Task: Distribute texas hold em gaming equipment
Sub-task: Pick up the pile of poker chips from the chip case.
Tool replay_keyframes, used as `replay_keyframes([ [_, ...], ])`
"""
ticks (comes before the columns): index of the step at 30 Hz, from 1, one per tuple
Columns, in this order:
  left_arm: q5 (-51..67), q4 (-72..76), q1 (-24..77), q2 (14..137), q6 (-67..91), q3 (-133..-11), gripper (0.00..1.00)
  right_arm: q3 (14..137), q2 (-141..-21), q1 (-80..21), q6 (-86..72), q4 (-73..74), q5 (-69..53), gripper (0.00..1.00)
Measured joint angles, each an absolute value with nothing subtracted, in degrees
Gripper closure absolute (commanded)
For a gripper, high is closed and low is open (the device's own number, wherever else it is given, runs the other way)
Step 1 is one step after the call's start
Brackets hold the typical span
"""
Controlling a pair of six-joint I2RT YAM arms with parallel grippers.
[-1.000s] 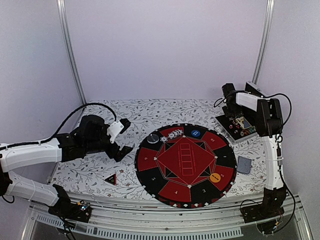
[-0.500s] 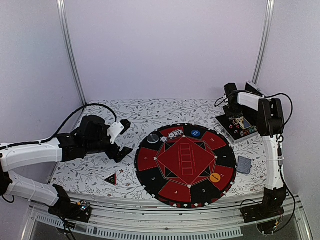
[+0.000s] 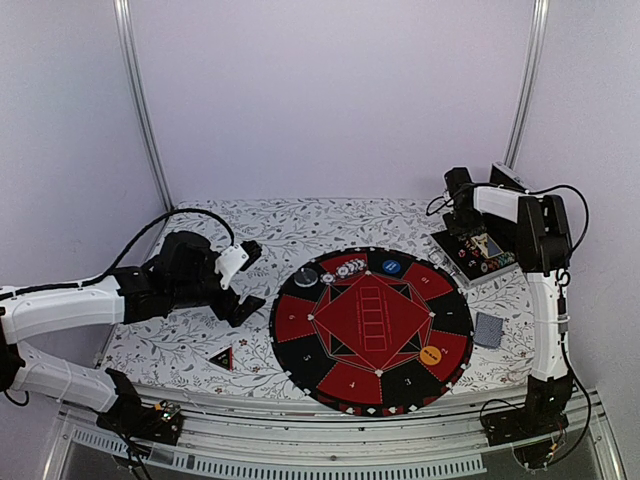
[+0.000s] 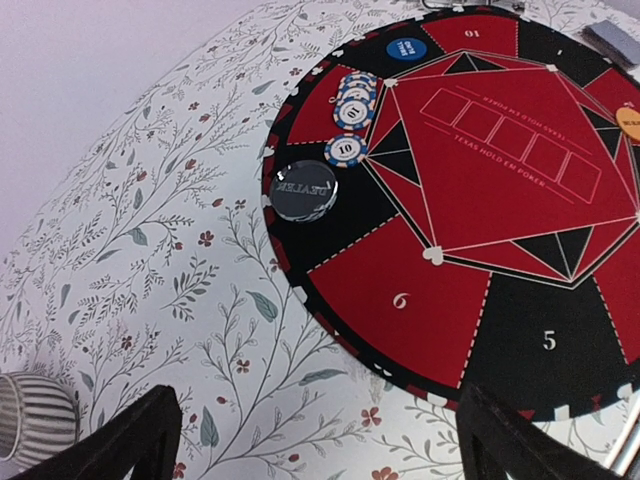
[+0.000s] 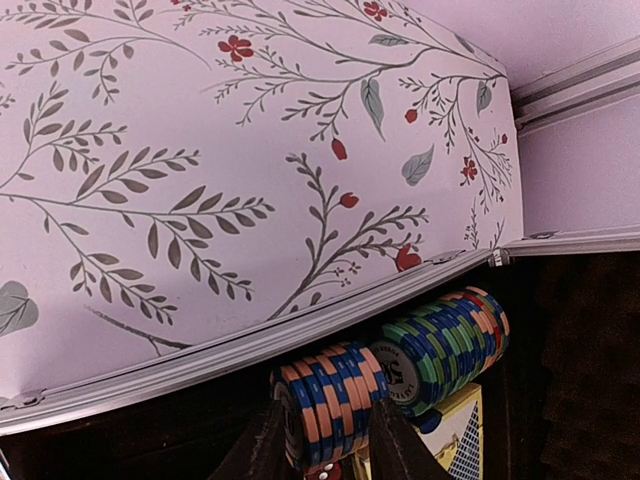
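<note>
2 chip rolls lie side by side in the case (image 5: 585, 370), lower centre of the right wrist view: orange-blue chip roll (image 5: 330, 385) and green-blue chip roll (image 5: 445, 345). The right gripper (image 5: 325, 425) is partly closed with one finger (image 5: 262, 450) on each side of the orange-blue roll. Can't tell whether it's actually clamped.

On the mat (image 3: 370, 315), upper-left sector:
- 1 small overlapping chip pile (image 4: 355, 98), count unclear
- 1 single chip (image 4: 345, 150) just below it
- 1 dark disc (image 4: 304, 188) to the lower left

Elsewhere there's 1 blue disc (image 4: 406, 48) on the top rim and 1 orange disc (image 3: 431, 354) at lower right. Off the mat, 1 triangle (image 3: 221, 359) lies to its left and 1 card deck (image 3: 488, 330) to its right.

The left gripper (image 4: 318, 400) is spread wide and holds nothing. It's left of the mat, above the triangle and well apart from the chips.
</note>
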State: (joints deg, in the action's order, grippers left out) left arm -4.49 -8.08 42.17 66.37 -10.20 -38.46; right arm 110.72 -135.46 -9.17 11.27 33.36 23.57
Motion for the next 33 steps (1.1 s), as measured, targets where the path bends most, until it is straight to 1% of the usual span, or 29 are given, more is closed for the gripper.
replay_keyframes([
  [2,-4.5,-8.1,42.2,66.4,-10.2,-38.5,0.02,110.7,-135.5,-9.3,11.4,33.4,23.8,0.68],
  [4,-4.4,-8.3,42.2,66.4,-10.2,-38.5,0.02,110.7,-135.5,-9.4,11.4,33.4,23.7,0.61],
  [6,-4.3,-8.3,42.2,66.4,-10.2,-38.5,0.02,110.7,-135.5,-9.4,11.3,33.6,23.7,0.57],
  [10,-4.1,-8.3,42.2,66.4,-10.2,-38.5,0.02,110.9,-135.9,-9.4,11.4,34.6,24.9,0.52],
  [11,-4.0,-8.4,42.2,66.4,-10.2,-38.5,0.02,111.1,-136.2,-9.4,11.5,34.6,25.3,0.49],
  [14,-3.7,-8.4,42.2,66.4,-10.2,-38.5,0.02,111.4,-136.6,-9.4,11.3,34.9,26.3,0.3],
  [15,-3.7,-8.4,42.2,66.4,-10.2,-38.5,0.02,111.6,-136.9,-9.4,11.5,35.2,26.6,0.27],
  [17,-3.6,-8.4,42.2,66.4,-10.2,-38.5,0.02,112.0,-137.7,-9.4,11.6,35.7,27.4,0.27],
  [18,-3.6,-8.5,42.2,66.4,-10.2,-38.5,0.02,112.2,-137.9,-9.4,11.6,35.9,27.8,0.28],
  [22,-3.4,-8.5,42.2,66.4,-10.2,-38.5,0.02,113.1,-138.5,-9.5,12.0,36.4,28.0,0.47],
  [27,-3.4,-8.5,42.2,66.7,-10.2,-38.5,0.02,114.9,-138.8,-9.1,11.2,37.7,27.6,0.65],
  [30,-3.4,-8.5,42.2,66.8,-10.2,-38.5,0.02,115.2,-138.5,-9.0,10.7,38.4,27.0,0.71],
  [33,-3.4,-8.5,42.2,66.8,-10.2,-38.5,0.02,115.2,-138.0,-9.1,10.1,38.8,26.1,0.73],
])
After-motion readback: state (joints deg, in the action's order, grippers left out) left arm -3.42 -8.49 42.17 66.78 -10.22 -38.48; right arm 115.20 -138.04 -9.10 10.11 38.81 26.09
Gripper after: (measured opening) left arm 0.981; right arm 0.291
